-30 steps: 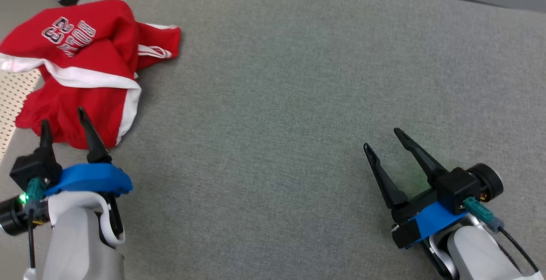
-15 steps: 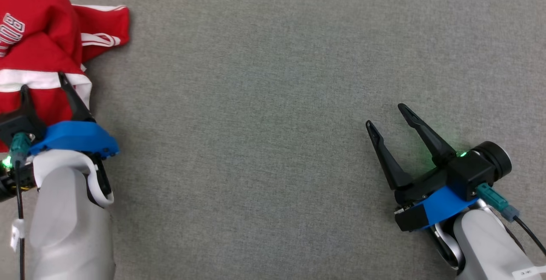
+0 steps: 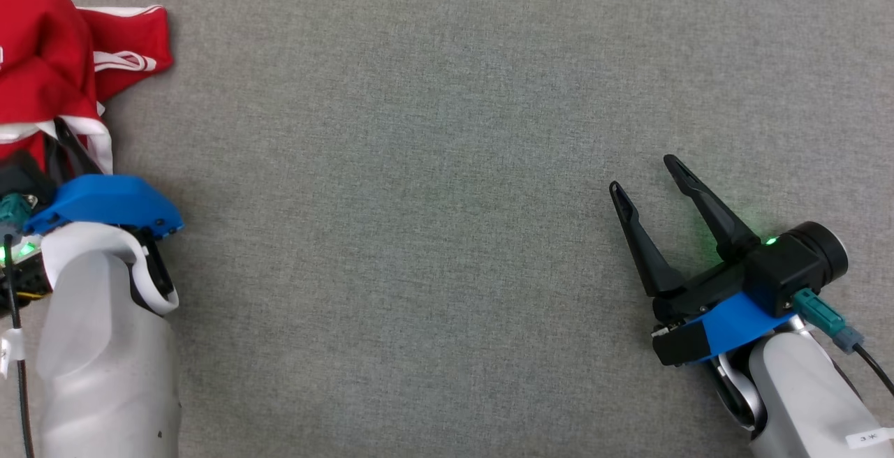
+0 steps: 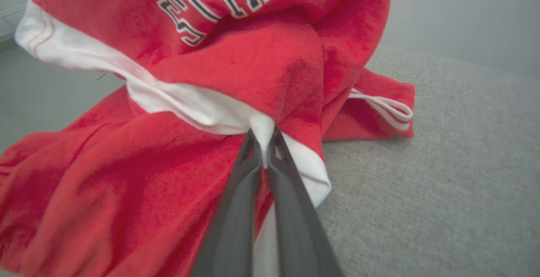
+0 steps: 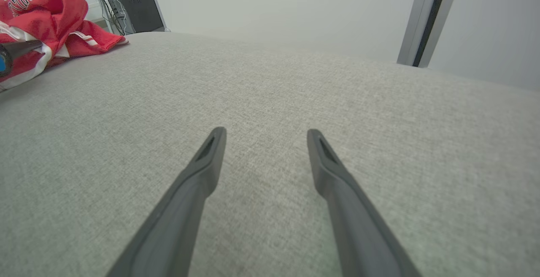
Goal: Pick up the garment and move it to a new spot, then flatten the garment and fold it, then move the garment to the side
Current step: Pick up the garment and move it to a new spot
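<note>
Right now the red sports garment [image 3: 42,46] is lying crumpled at the far left edge of the grey fabric surface [image 3: 433,165] in the head view, partly running out of the picture. The left gripper [image 3: 61,135] is reaching into the garment's near side. In the left wrist view, the left gripper [image 4: 264,138] is pressing its two dark fingers together on a white band of the garment [image 4: 253,57], and a fold of white cloth is squeezing up between the tips. Red cloth is bunching above the pinch, carrying white block lettering with dark outlines. A white-striped edge is trailing onto the grey surface at the right of that view. Whether the cloth is being raised off the surface I cannot tell.

Meanwhile the right gripper [image 3: 645,175] is sitting well apart from the garment, at the lower right of the head view, with its fingers spread wide. In the right wrist view the right gripper [image 5: 265,132] is pointing across the grey fabric with the same wide gap between its fingers. The garment [image 5: 50,11] is showing at that view's upper left, with a dark cabinet [image 5: 135,2] and a pale wall [image 5: 274,6] standing behind it.
</note>
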Robot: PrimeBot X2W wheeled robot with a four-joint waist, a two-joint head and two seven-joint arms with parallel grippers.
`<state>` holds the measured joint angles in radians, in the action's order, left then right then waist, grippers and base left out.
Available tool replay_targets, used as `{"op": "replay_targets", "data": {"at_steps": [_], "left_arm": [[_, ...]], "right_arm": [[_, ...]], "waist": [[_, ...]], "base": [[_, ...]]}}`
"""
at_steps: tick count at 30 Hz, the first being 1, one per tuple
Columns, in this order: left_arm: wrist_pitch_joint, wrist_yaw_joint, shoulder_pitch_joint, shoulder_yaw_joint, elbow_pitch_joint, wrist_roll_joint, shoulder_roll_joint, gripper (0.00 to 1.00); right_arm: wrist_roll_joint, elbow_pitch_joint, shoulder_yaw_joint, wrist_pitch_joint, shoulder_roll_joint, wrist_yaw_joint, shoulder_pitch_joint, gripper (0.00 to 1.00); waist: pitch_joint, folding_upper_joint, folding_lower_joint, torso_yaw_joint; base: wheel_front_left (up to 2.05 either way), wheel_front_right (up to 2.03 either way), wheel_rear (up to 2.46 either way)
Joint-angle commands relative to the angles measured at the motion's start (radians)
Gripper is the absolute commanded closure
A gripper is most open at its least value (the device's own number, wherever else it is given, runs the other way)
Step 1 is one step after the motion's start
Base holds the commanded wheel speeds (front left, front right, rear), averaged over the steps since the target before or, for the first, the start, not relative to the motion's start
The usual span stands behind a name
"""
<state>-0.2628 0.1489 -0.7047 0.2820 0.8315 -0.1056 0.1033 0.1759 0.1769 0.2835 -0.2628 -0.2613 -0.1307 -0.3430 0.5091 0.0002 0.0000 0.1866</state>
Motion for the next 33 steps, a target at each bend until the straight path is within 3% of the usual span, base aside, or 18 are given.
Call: {"op": "replay_targets", "data": {"at_steps": [1,12,20,25,29,33], "left_arm": [[-0.003,-0.009,-0.022,-0.003,-0.027,0.006,0.005,1.0],[-0.003,-0.102,-0.033,-0.116,-0.266,0.073,-0.02,1.0],[-0.003,-0.178,-0.034,-0.276,-0.314,0.095,-0.046,1.0],[-0.003,-0.192,-0.019,-0.362,-0.305,0.068,-0.052,1.0],[-0.003,-0.194,-0.012,-0.509,-0.303,-0.019,-0.054,1.0],[-0.003,-0.162,0.006,-0.662,-0.307,-0.106,-0.052,1.0]], "right_arm": [[0.005,0.014,-0.006,-0.003,0.0,0.0,-0.006,0.0],[0.007,0.043,-0.016,-0.003,0.049,0.0,0.024,0.0],[0.013,0.073,-0.012,-0.003,0.106,0.0,0.037,0.0],[0.013,0.081,-0.01,-0.003,0.118,0.0,0.038,0.0],[0.019,0.086,-0.017,-0.003,0.13,0.0,0.036,0.0],[0.022,0.092,-0.016,-0.003,0.145,0.0,0.038,0.0]], "waist": [[-0.005,-0.0002,0.0,-0.004],[-0.101,-0.0002,0.0,-0.034],[-0.184,-0.0002,0.0,-0.158],[-0.193,-0.0002,0.0,-0.23],[-0.189,-0.0002,0.0,-0.303],[-0.187,-0.0002,0.0,-0.365]], "base": [[0.0,0.0,0.0],[0.0,0.0,0.0],[0.0,0.0,0.0],[0.0,0.0,0.0],[0.0,0.0,0.0],[0.0,0.0,0.0]]}}
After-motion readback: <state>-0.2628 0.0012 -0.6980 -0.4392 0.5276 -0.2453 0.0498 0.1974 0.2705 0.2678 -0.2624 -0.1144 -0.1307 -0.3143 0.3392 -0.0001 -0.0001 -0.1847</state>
